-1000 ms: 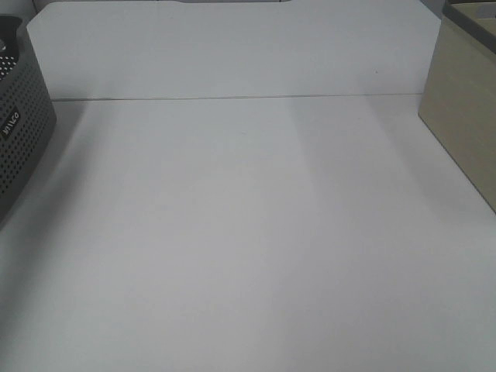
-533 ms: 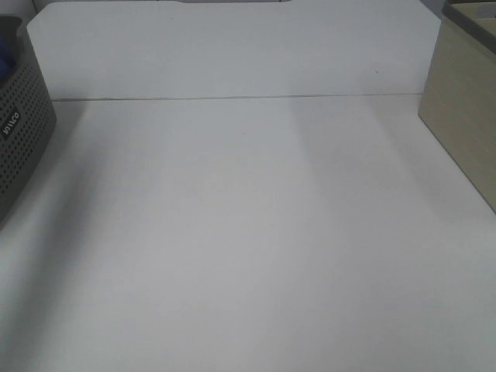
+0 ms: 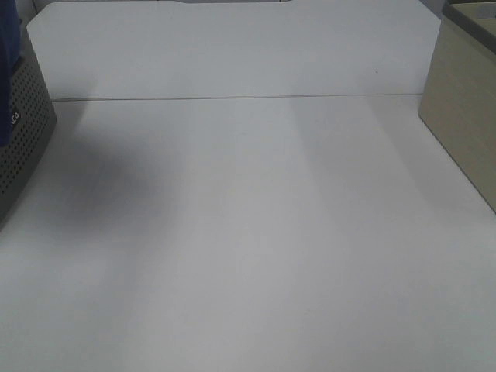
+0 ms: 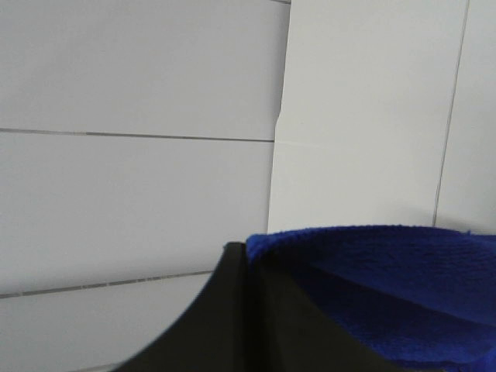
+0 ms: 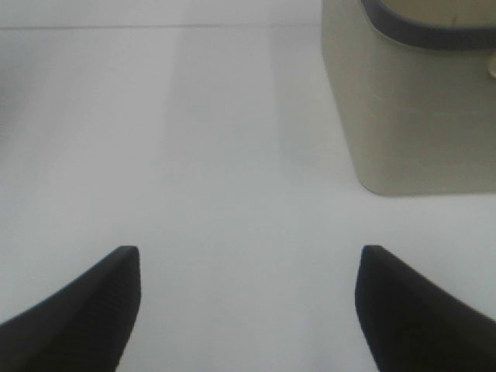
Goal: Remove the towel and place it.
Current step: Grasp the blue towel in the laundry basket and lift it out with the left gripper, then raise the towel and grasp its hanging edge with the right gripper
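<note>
Wide-spread right pincer point(image 5: 249, 256) above white table point(image 5: 194, 139), beige bin point(image 5: 403, 116) nearby.

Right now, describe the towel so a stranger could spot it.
On the white table, look to the left edge, where a dark perforated basket stands. The towel is the plush cloth over that basket, the only deep blue thing beside grey and white.

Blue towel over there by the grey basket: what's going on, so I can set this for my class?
The left end effector is shut on the deep blue plush towel, holding it at the dark grey perforated plastic basket on the left. The right end effector hangs open, empty, over the white table near a beige bin.
</note>
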You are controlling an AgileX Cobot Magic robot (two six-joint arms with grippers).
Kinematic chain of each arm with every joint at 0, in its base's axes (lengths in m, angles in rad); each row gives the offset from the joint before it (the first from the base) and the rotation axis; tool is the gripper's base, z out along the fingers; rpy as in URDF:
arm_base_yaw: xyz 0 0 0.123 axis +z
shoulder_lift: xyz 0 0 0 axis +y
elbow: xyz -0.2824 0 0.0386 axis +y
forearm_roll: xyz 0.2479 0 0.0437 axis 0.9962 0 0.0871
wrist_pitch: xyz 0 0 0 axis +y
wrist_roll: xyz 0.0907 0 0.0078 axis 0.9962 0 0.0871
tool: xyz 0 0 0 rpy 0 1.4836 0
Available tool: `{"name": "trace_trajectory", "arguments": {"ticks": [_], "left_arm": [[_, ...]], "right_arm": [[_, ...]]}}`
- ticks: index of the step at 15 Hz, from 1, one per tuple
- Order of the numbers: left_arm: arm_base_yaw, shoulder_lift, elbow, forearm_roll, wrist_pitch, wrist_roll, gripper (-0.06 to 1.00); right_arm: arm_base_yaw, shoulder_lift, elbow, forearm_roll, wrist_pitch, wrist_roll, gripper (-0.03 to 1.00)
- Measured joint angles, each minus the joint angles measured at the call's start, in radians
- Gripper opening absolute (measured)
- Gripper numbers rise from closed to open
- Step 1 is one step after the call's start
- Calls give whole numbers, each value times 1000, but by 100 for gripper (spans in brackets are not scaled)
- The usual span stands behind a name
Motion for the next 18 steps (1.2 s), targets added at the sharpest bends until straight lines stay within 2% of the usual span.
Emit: {"name": "trace_trajectory", "arguments": {"ticks": [1,2,3,5,7,8,9,13,16,17,18], "left_arm": [[-25,0,0,0,-4,5,0],[-31,0,0,-1,-4,6,0],[-39,0,0,-5,-4,6,0],[-40,6,0,-9,-4,15,0],[-44,7,0,-10,-13,43,0],[-46,7,0,-10,-54,55,0],[-46,8,0,-10,-83,68,0],[-49,42,0,-29,-143,94,0],[-51,71,0,-56,-205,96,0],[-52,75,0,-59,-213,96,0],[-52,81,0,-69,-231,98,0]], "right_arm": [[0,47,-1,97,-66,-61,75],[0,76,-2,147,-103,-109,75],[0,135,-2,281,-175,-233,75],[0,292,-3,619,-250,-552,75],[0,454,-3,924,-231,-913,75],[0,562,-3,1108,-175,-1123,75],[0,620,-3,1181,-147,-1200,75],[0,834,-3,1323,-129,-1389,75],[1,1000,-3,1488,-131,-1639,75],[5,1023,-3,1521,-133,-1675,75],[37,1080,-4,1561,-142,-1753,75]]}}
